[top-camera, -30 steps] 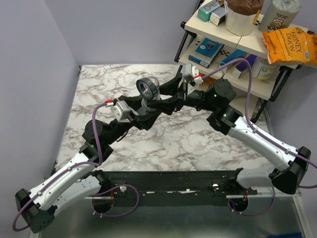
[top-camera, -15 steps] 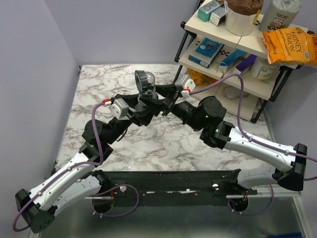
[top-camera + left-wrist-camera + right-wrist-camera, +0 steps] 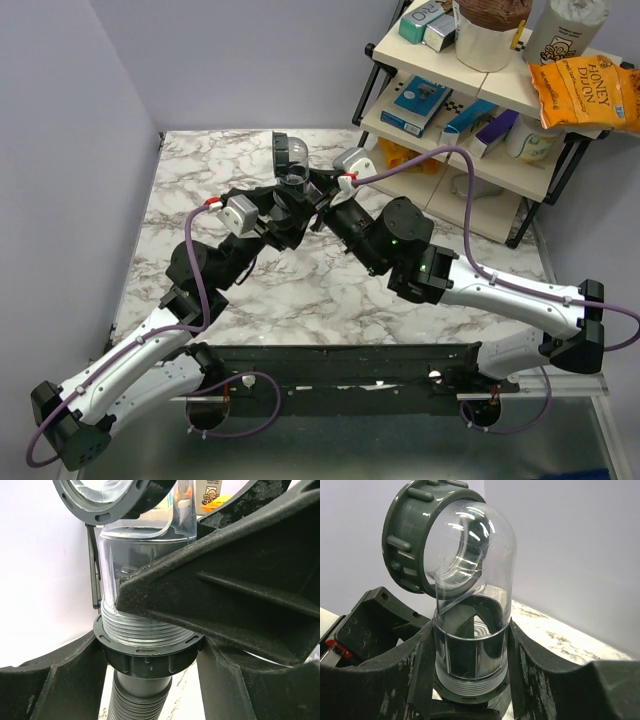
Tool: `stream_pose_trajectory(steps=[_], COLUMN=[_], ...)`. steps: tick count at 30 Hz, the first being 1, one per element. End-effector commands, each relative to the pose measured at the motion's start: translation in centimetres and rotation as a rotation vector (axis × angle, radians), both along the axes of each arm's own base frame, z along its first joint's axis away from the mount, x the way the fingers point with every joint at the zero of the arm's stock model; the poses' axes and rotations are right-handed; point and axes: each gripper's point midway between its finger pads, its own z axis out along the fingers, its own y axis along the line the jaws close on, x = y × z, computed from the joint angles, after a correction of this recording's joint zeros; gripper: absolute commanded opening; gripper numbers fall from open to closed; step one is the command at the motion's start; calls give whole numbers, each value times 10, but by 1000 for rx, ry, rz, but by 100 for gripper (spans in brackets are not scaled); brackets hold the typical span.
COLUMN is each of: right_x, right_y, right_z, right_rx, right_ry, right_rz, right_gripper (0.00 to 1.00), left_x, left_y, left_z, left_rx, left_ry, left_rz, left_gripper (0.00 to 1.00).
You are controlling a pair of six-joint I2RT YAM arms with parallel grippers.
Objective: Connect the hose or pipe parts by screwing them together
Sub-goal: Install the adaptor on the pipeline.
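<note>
Now, left jaws: clamped round the grey collar nut (image 3: 147,655) atop the ribbed hose (image 3: 134,705)
right jaws: clamped round the clear elbow (image 3: 475,570), its threads seated in that nut
place: aloft over the counter (image 3: 330,290)

White marble-patterned table (image 3: 330,290) with grey veins, set in a corner of pale lilac walls (image 3: 240,60). A black rail (image 3: 350,362) lies along its near edge, with both arms rising from it. A stocked shelf rack (image 3: 445,68) stands by the far right corner.
</note>
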Motion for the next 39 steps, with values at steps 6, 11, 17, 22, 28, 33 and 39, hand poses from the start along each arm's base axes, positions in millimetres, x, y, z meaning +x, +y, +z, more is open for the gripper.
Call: stream_pose_trajectory(steps=[6, 11, 17, 22, 28, 33, 39], right_x=[0, -9, -24, -40, -50, -69, -73], right_y=[-1, -3, -9, -13, -12, -27, -44], right_z=[-55, -30, -8, 6, 5, 32, 63], right_rx=[-233, -193, -178, -153, -160, -185, -328], right_ry=[122, 89, 60, 54, 49, -49, -127], right_rz=[-7, 44, 125, 245, 346, 456, 485], right_gripper=[73, 92, 100, 100, 100, 100, 100], left_x=[-36, -37, -36, -36, -37, -38, -43], left_y=[38, 38, 36, 37, 33, 27, 18], left_z=[97, 97, 94, 94, 91, 86, 80], left_rx=[-246, -246, -238, -236, -219, -192, -155], left_ry=[-261, -263, -254, -251, -242, -233, -238], left_rz=[21, 20, 16, 14, -2, -26, -74], left_gripper=[0, 0, 0, 0, 0, 0, 0])
